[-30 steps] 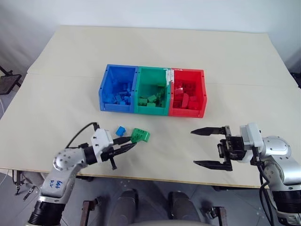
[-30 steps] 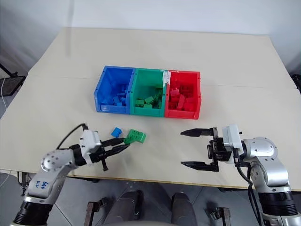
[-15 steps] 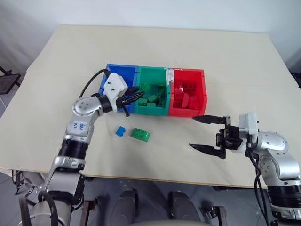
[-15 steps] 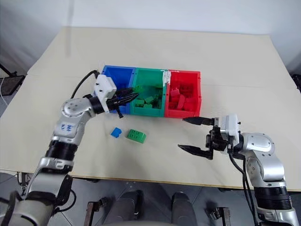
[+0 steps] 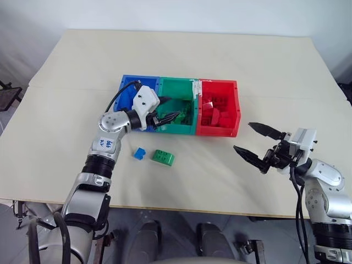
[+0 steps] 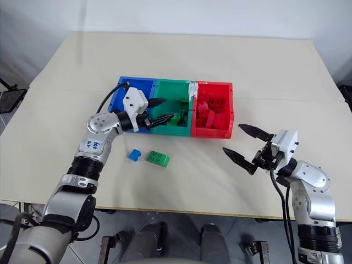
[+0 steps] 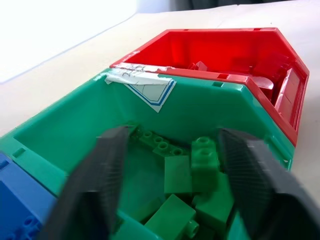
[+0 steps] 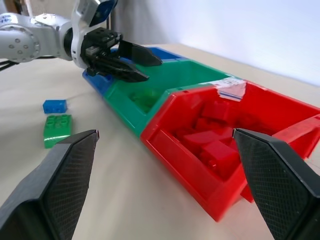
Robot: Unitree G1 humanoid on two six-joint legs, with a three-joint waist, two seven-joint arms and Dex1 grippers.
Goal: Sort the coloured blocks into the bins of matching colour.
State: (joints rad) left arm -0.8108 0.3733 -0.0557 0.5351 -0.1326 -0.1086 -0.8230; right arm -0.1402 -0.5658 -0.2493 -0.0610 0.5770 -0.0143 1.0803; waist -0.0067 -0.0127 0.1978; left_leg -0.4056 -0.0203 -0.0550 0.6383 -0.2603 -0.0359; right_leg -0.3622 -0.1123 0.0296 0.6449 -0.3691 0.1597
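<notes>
Green plastic frames the left gripper [image 5: 168,117], whose jaws stand spread and hold nothing above the green bin [image 5: 177,130], the middle of three joined bins on a pale table [image 5: 181,60]. From the head camera, the blue bin [image 5: 125,99] sits at nine o'clock of the green one and the red bin [image 5: 234,113] at three o'clock. Two blocks lie loose on the table at six o'clock of the blue bin: a small blue block [image 5: 139,153] and, just beside it, a larger green block [image 5: 163,157]. The right gripper [image 5: 258,146] hovers well clear at four o'clock of the red bin, jaws wide and empty.

From the left wrist camera, the spread fingers [image 7: 102,180] bracket a heap of green blocks [image 7: 202,157] inside the green bin, with the taped wall to the red bin beyond.

From the right wrist camera, red blocks [image 8: 215,147] fill the red bin, and the two loose blocks lie apart from the bin row.

Risks, as a judgement: the left fingers hang low near the bin rim, so a flat pull-back could catch the wall and drag the joined row. The loose blocks lie close together, so a wide grab could nudge the neighbour. Open table surrounds the bins on every side, with ample room toward the near edge.
</notes>
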